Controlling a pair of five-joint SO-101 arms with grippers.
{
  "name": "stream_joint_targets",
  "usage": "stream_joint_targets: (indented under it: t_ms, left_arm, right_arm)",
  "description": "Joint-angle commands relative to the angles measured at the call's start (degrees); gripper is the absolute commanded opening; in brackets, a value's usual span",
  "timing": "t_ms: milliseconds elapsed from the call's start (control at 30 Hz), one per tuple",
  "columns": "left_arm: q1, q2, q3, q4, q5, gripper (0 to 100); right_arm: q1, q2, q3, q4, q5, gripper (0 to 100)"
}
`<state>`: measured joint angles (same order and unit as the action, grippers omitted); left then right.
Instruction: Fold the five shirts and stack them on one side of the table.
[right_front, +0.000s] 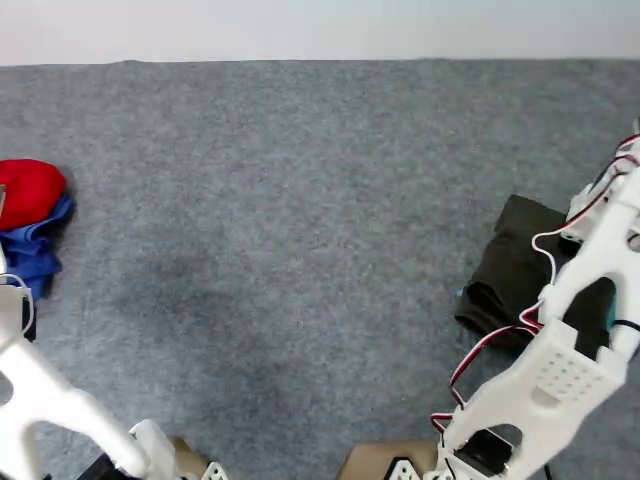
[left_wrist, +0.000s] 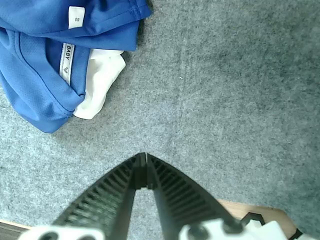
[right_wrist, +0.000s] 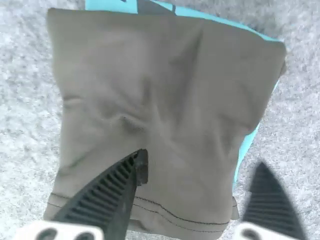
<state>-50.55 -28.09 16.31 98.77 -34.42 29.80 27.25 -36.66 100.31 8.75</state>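
Right pincer (right_wrist: 200, 172) hangs wide open over the folded olive shirt (right_wrist: 160, 100); loose heap not yet folded.
Olive shirt sits askew on a teal shirt (right_wrist: 107, 4), a two-high stack on the grey worktop (right_front: 300, 200). One right pincer tip is over the olive shirt's hem half, the other just past its side edge, and I can't tell if either touches the cloth. Well apart from the olive shirt, at the opposite worktop edge, lie the red shirt (right_front: 28, 190), blue shirt (left_wrist: 45, 65) and white shirt (left_wrist: 102, 82), bunched and overlapping. Left pincer (left_wrist: 146, 167) is on that far side too, pinched closed on nothing, above bare worktop near the blue shirt. My read: light, limp, slippery knit that will sag and drag its neighbours. Pinch a single layer at a collar or hem edge.
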Motion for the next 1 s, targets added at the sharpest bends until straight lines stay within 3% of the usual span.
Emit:
stream_joint_targets:
  t_ms: [0, 33, 100, 233, 633, 833, 967]
  left_arm:
    - [0.4, -1.3, -1.7, -0.8, 0.4, 1]
    - [0.4, -1.3, -1.7, -0.8, 0.4, 1]
    - [0.4, -1.3, -1.7, -0.8, 0.4, 1]
    - [0.4, -1.3, -1.7, -0.7, 0.4, 1]
    - [0.4, -1.7, 0.1, -0.8, 0.4, 1]
    - [0.4, -1.8, 1.6, -0.8, 0.3, 1]
    - [0.4, -1.8, 0.9, -0.9, 0.3, 1]
  right_arm:
    - [-2.1, -4.2, -4.6, 2.1, -0.6, 3.2]
    - [-2.4, -4.1, -4.4, 2.1, -0.5, 0.0]
    - [-2.4, -3.3, -3.2, 2.2, -0.5, 4.2]
    - [-2.2, 0.7, -2.8, -1.5, -0.4, 2.0]
    - [4.9, 15.3, -2.9, -11.2, 9.1, 1.1]
    - [3.5, 10.3, -12.8, -3.1, 9.2, 1.1]
    - [4.4, 8.7, -18.2, -2.9, 9.6, 1.1]
